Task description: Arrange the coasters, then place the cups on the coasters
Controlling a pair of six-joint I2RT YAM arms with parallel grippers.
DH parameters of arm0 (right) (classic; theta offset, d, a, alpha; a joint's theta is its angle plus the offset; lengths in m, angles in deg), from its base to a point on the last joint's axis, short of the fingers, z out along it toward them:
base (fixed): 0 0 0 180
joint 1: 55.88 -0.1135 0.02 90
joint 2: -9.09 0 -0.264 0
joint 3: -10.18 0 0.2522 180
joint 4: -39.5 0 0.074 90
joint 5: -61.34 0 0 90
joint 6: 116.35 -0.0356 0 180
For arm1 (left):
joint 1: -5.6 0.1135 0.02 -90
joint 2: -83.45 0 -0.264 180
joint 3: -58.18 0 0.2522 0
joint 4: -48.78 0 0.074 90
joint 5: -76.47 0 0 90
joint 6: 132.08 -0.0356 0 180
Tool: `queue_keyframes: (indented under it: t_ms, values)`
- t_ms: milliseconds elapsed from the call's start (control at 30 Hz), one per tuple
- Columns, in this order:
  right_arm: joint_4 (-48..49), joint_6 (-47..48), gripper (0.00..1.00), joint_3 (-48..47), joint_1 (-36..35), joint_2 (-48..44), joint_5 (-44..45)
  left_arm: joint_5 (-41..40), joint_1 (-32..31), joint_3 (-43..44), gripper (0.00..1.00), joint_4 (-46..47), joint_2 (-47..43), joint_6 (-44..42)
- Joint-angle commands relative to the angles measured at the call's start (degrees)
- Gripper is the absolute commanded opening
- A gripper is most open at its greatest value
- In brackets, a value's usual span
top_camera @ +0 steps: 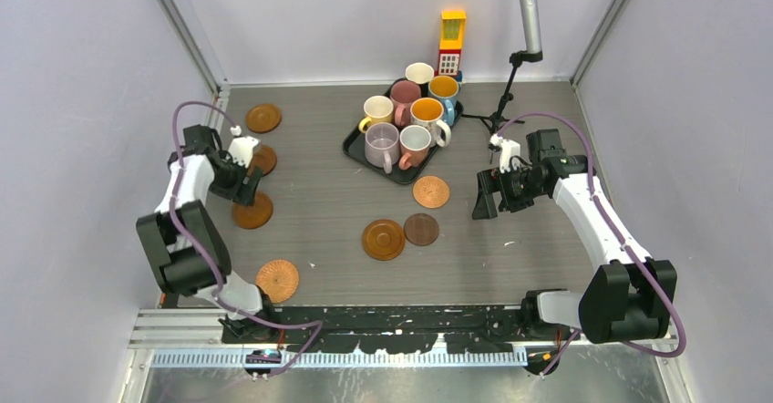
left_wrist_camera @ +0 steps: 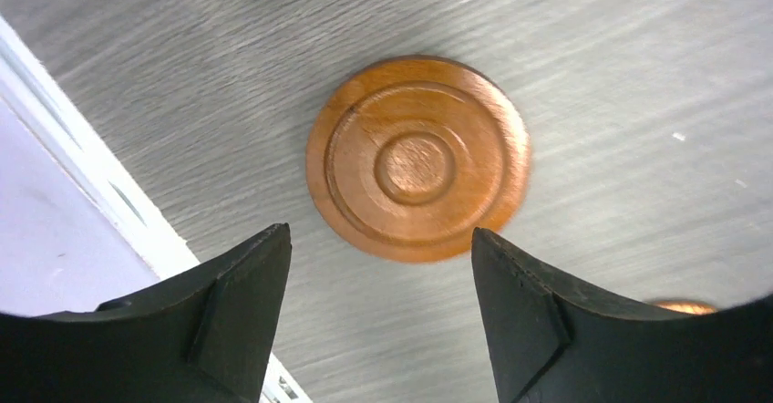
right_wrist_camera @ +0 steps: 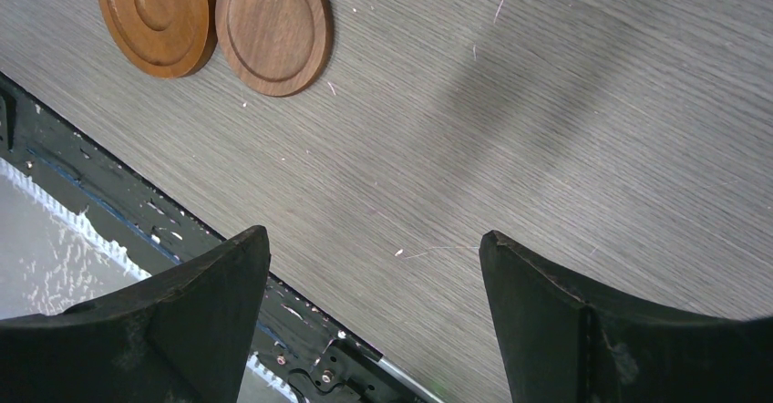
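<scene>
Seven coasters (top_camera: 383, 239): all lying flat on the desk (top_camera: 328, 211), but scattered, so not really arranged yet imo
Left bunch: four strung down the left side, from the far-left coaster (top_camera: 263, 118) to the near-left coaster (top_camera: 277, 280), with one partly hidden under the left arm
Middle bunch: three, the ringed one sitting just beside a darker coaster (top_camera: 420, 229), maybe touching, and another coaster (top_camera: 430, 191) near the tray's near corner
Cups (top_camera: 427, 111): all seven packed together on the black tray (top_camera: 354, 145), far middle of the desk, none on a coaster
Left claw (left_wrist_camera: 378, 239): jaws spread, nothing in them, hovering over an orange ringed coaster (left_wrist_camera: 417, 159) that lies flat close to the left edge
Right claw (right_wrist_camera: 374, 239): jaws wide apart, empty, over bare desk to the right of the middle bunch
Done so far: honestly not much, I'd call it early in the coaster step
Left to do: tidy the seven discs into some layout, then move every cup off the tray, one per coaster
</scene>
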Motion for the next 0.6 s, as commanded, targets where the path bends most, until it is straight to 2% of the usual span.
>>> queue_keyframes:
  t_ms: [0,67,167,300,433,567]
  values:
    - [0.9,0.6,0.89,-1.1,0.2,-1.0,-0.6,10.0,-0.9,0.5,0.75,-8.0,-8.8,-4.4]
    - [0.9,0.6,0.89,-1.1,0.3,-1.0,-0.6,11.9,-4.0,0.0,0.76,-10.6,-11.6,-4.8]
    - [0.9,0.6,0.89,-1.2,0.2,-0.9,-0.9,11.7,-12.1,-1.4,0.77,-11.0,-15.2,-1.6]
    - [0.9,0.6,0.89,-1.1,0.2,-1.3,-0.4,6.7,-24.5,-3.2,0.78,-12.3,-17.4,-1.3]
    - [0.9,0.7,0.89,-1.0,0.2,-1.8,-0.3,2.1,-25.8,-6.4,0.78,-15.6,-17.9,-8.5]
    - [0.9,0.7,0.89,-1.0,0.3,-1.8,-0.5,-1.9,-25.8,-14.1,0.76,-19.0,-20.9,-17.1]
